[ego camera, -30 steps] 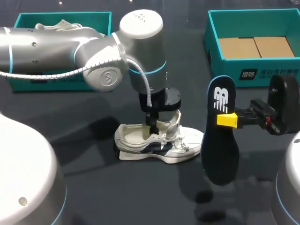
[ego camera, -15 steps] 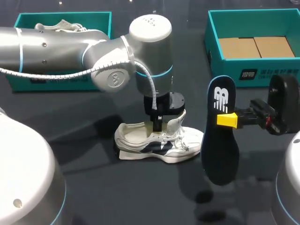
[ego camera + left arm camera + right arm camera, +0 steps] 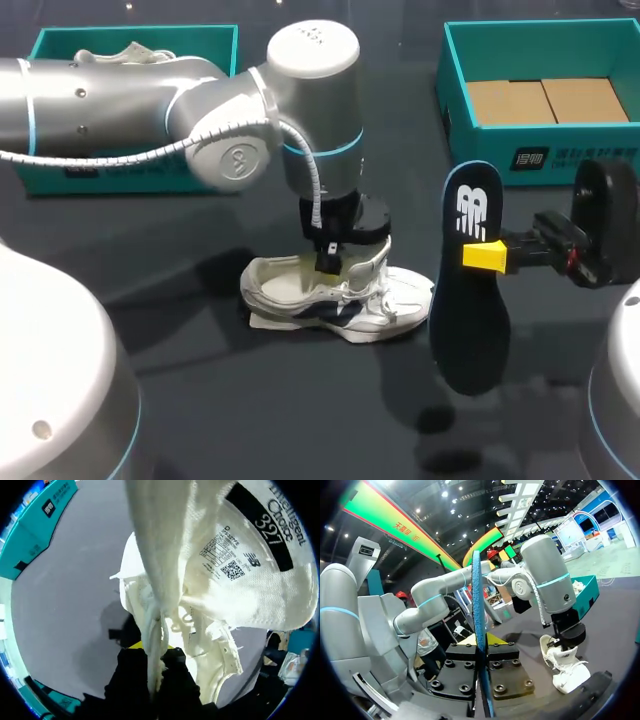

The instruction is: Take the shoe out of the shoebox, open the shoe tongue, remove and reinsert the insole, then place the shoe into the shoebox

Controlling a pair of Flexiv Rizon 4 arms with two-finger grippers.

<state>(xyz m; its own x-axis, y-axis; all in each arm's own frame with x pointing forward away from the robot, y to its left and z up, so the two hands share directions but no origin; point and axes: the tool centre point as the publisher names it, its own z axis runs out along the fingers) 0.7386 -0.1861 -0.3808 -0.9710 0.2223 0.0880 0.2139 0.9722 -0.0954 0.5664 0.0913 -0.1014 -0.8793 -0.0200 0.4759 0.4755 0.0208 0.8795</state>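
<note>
A white shoe [image 3: 392, 300] with dark side stripes lies on the dark table, toe toward the right. My left gripper [image 3: 328, 262] stands over its opening, shut on the raised tongue [image 3: 368, 260]. In the left wrist view the gripper [image 3: 155, 656] pinches the tongue's edge [image 3: 159, 625], and the tongue's labelled underside [image 3: 245, 555] spreads out ahead of it. My right gripper [image 3: 487, 257] is to the right of the shoe, shut on the dark insole [image 3: 470, 310], which hangs upright above the table. The right wrist view shows the insole [image 3: 478, 605] edge-on between the fingers of that gripper [image 3: 481, 647], with the shoe [image 3: 562, 670] beyond.
A teal shoebox [image 3: 60, 45] at the back left holds another white shoe [image 3: 125, 52]. A second teal shoebox [image 3: 470, 130] at the back right has cardboard inserts [image 3: 545, 100] in it. Bare table lies in front of the shoe.
My left gripper's fingers have closed on the tongue, and the shoe has shifted slightly to the left with its heel a little raised. The right arm and the insole have not moved.
</note>
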